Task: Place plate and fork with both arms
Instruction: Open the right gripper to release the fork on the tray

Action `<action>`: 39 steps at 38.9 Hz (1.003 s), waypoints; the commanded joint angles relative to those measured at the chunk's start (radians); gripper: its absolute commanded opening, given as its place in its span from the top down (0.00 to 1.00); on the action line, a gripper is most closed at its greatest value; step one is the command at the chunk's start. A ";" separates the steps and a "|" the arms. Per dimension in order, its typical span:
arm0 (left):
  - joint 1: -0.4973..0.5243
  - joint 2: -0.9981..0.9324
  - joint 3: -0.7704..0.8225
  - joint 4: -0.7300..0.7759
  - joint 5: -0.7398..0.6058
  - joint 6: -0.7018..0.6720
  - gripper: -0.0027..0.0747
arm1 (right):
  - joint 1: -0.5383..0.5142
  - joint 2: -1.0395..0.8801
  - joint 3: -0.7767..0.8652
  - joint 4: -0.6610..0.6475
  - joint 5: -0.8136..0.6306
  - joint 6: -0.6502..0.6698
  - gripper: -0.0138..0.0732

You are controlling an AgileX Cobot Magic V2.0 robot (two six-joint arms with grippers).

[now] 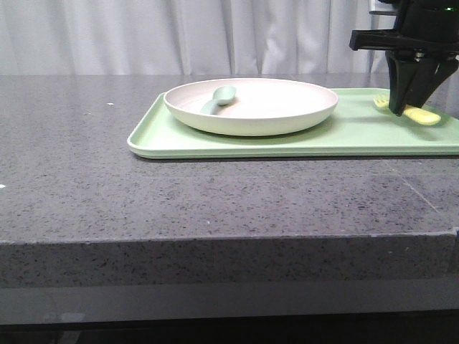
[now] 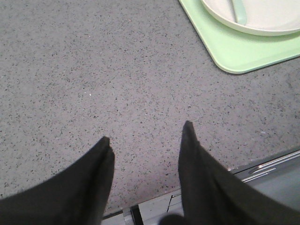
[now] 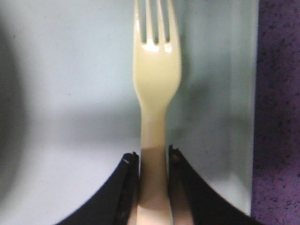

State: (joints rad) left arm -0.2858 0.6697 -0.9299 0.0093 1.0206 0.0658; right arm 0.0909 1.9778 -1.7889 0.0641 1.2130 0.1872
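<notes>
The right gripper (image 3: 153, 154) is clenching the yellow fork's (image 1: 414, 112) handle on the green tray (image 1: 237, 143), at 3 o'clock from the cream plate (image 1: 272, 107) holding a spoon (image 1: 219, 98), while the left gripper (image 2: 147, 136) is hovering spread apart over the grey table (image 1: 143, 193).

**A test room set up like a dining spot**

This looks like a robot lab made to feel like a kitchen. A thick grey speckled stone counter (image 1: 215, 193) fills the room in front of me. Plain white curtains (image 1: 179, 36) hang behind it like a backdrop. A pale green tray (image 1: 237, 143) sits on top. A black robot arm (image 1: 416, 43) reaches in from the side.
</notes>
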 commanded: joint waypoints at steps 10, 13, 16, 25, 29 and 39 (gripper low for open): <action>0.003 0.005 -0.025 -0.009 -0.068 -0.002 0.56 | -0.006 -0.025 -0.031 0.005 0.028 -0.017 0.37; 0.003 0.005 -0.025 -0.009 -0.068 -0.002 0.56 | -0.006 -0.032 -0.043 0.004 0.031 -0.022 0.31; 0.003 0.005 -0.025 -0.009 -0.068 -0.002 0.56 | -0.006 -0.045 -0.059 0.004 0.035 -0.026 0.29; 0.003 0.005 -0.025 -0.009 -0.068 -0.002 0.56 | 0.000 -0.179 -0.064 0.005 0.028 -0.063 0.29; 0.003 0.005 -0.025 -0.009 -0.068 -0.002 0.56 | 0.024 -0.271 -0.022 0.004 -0.018 -0.078 0.29; 0.003 0.005 -0.025 -0.009 -0.068 -0.002 0.56 | 0.111 -0.544 0.192 -0.020 -0.159 -0.115 0.29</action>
State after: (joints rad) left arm -0.2858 0.6697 -0.9299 0.0093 1.0206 0.0658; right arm 0.1835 1.5588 -1.6384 0.0619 1.1307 0.0918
